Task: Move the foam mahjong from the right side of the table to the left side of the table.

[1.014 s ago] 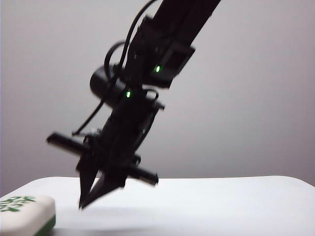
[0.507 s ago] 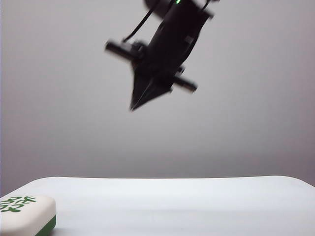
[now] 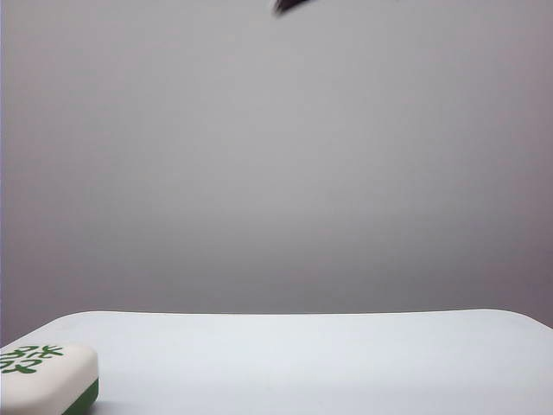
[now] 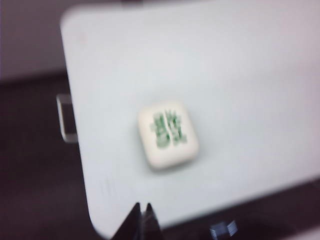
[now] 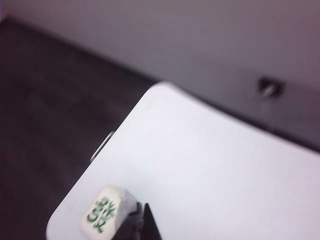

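The foam mahjong point(image 3: 43, 376), cream-white with green characters over a dark green base, lies flat on the table point(image 3: 302, 354) at its left end. Nothing touches it. In the exterior view only a dark gripper tip point(image 3: 289, 5) shows, at the top edge, high above the table; I cannot tell whose it is. The blurred left wrist view looks down on the mahjong point(image 4: 168, 134), with my left gripper point(image 4: 143, 205) shut, empty and well clear of it. In the right wrist view my right gripper point(image 5: 143, 205) is shut and empty, its tips seen beside the mahjong point(image 5: 106, 215).
A small metal bracket point(image 4: 66, 119) sticks out from the table's edge near the mahjong, also seen as a bracket point(image 5: 101, 145) in the right wrist view. Dark floor surrounds the table. A plain grey wall stands behind, with a small dark fitting point(image 5: 270, 87).
The arm in the exterior view has risen from just above the table to the top edge, almost out of frame. The mahjong has not moved.
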Controlling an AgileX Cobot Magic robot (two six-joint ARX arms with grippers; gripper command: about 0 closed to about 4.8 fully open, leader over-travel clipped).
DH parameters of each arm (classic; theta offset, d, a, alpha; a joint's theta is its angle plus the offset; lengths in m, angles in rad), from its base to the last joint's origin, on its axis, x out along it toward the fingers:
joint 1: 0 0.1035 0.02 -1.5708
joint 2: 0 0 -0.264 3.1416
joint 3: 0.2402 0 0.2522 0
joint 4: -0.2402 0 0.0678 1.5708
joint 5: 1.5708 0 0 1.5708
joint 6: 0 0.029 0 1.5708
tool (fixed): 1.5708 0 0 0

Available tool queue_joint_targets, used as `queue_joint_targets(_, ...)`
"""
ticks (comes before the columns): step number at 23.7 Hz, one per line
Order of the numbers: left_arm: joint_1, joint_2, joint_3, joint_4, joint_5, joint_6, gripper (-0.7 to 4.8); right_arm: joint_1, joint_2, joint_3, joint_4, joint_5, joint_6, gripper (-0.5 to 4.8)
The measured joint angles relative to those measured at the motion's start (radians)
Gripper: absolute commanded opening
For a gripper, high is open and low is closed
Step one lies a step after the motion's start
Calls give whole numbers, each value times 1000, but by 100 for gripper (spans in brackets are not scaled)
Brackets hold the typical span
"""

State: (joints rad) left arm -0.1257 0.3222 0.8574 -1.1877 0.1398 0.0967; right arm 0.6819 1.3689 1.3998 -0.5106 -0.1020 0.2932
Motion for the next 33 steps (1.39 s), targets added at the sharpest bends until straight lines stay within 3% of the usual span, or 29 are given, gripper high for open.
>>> queue_joint_targets(4, 0, -99, -75, 165, -11, -1, -5, -38, -176, -111, 4, 109, -9, -5)
queue_joint_targets(9, 0, -133, -162, 235, -76, -8, -5, -61, -389, -317, 26, 233, -11, -5)
queue_joint_targets(12, 0, -140, -191, 362, -113, -39, -5, -74, -611, -534, 90, 354, -11, -5)
queue_joint_targets(15, 0, -147, -242, 432, -126, -51, -5, -73, -753, -658, 124, 412, 1, -5)
queue_joint_targets(21, 0, -188, -379, 727, -134, -123, -5, -86, -1034, -859, 175, 543, 13, -5)
queue_joint_targets(26, 0, -225, -485, 866, -134, -127, -5, -111, -1191, -999, 303, 574, -1, -5)
queue_joint_targets(33, 0, -326, -637, 1007, -133, -116, -5, -196, -1288, -1132, 320, 575, -7, -5)
